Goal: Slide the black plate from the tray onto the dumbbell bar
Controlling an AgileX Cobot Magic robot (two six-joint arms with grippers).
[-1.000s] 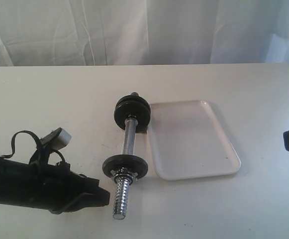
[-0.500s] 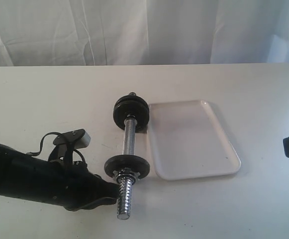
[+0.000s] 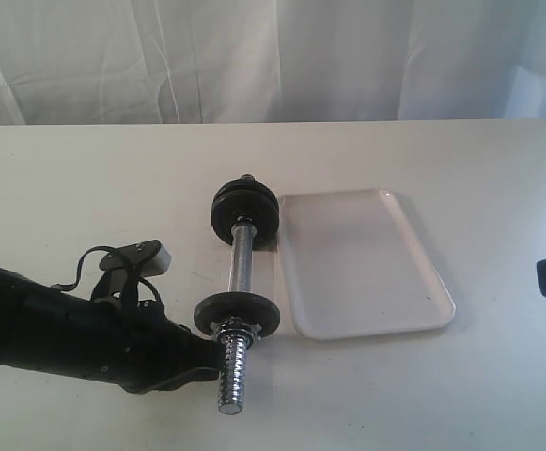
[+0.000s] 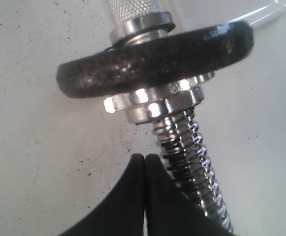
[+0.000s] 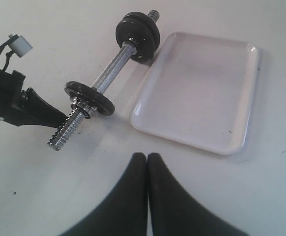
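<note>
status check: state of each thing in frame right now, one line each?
dumbbell bar: lying on the table, beside the tray.
tray: nothing on it.
black plate: on the bar's near end, behind the collar nut.
far black discs: mounted at the bar's far end.
left gripper: shut, empty, tips beside the threaded end.
right gripper: shut, empty, clear of everything.

No readable text

We find no lettering, number, brand or sign in any view: the plate (image 4: 152, 64) shows only a plain speckled rim up close, and the bar (image 3: 241, 268), tray (image 3: 366, 272) and desk (image 3: 85, 169) are unmarked. The white block (image 3: 157, 258) on the left arm is too small for us to tell whether it carries print.
</note>
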